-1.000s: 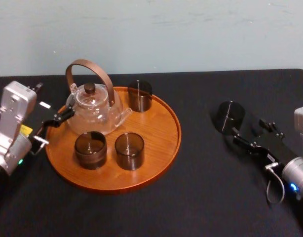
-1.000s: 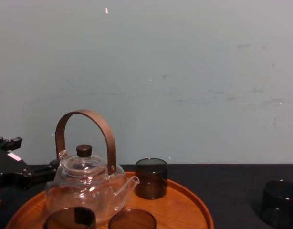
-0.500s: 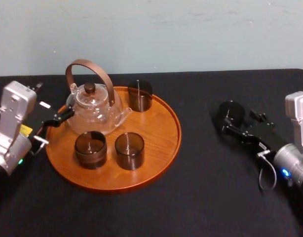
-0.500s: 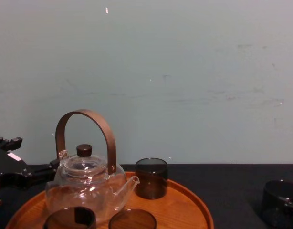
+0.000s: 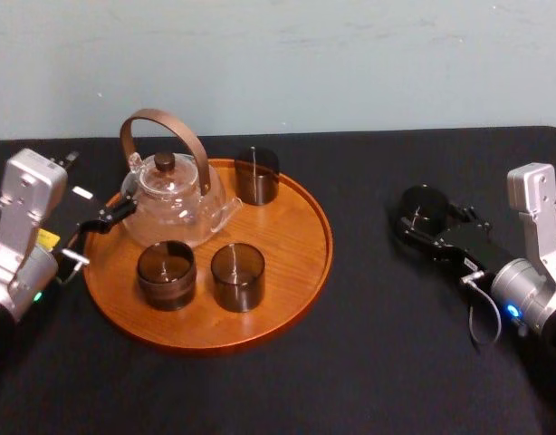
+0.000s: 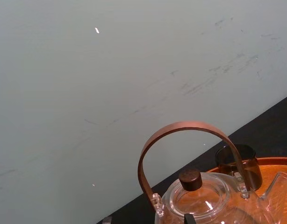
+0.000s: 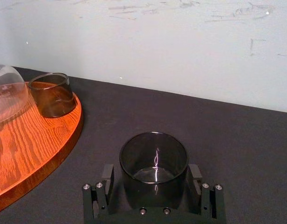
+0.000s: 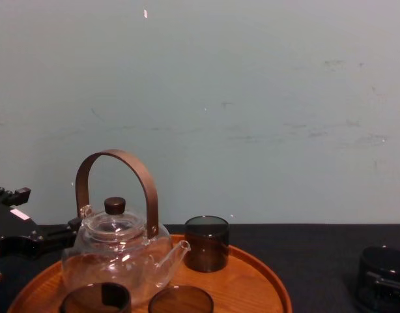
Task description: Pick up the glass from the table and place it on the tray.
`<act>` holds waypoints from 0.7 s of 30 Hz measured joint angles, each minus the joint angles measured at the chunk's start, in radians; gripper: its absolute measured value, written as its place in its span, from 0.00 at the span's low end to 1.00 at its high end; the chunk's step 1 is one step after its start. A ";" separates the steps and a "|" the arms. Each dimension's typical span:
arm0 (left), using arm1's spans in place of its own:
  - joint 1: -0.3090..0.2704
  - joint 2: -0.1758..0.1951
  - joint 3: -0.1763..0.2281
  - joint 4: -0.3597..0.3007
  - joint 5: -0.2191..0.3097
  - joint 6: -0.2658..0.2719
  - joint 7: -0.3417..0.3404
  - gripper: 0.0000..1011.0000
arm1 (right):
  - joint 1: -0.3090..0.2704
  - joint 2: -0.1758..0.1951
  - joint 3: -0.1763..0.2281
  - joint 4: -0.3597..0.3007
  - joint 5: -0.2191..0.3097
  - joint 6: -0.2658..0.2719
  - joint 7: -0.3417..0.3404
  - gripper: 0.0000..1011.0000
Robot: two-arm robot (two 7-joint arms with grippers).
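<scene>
Glass (image 7: 154, 156) stands on the black surface (image 5: 369, 344), right of the tray (image 5: 296, 272); right pincer (image 7: 152, 173) spread wide, straddling it; left pincer (image 5: 119, 211) beside the teapot (image 5: 174, 195), its spread unclear.

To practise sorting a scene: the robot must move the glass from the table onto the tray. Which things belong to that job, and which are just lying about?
Job: the lone glass on the table, the tray, the right tool open around that glass.
Lying about: the teapot, three glasses already on the tray, the left tool parked beside the teapot.
</scene>
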 joint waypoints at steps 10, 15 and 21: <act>0.000 0.000 0.000 0.000 0.000 0.000 0.000 0.99 | 0.007 0.002 -0.007 0.009 -0.001 0.003 0.001 0.99; 0.000 0.000 0.000 0.000 0.000 0.000 0.000 0.99 | 0.022 -0.003 -0.010 0.025 0.000 0.005 0.001 0.99; 0.000 0.000 0.000 0.000 0.000 0.000 0.000 0.99 | 0.052 -0.011 -0.016 0.058 -0.005 0.006 -0.003 0.99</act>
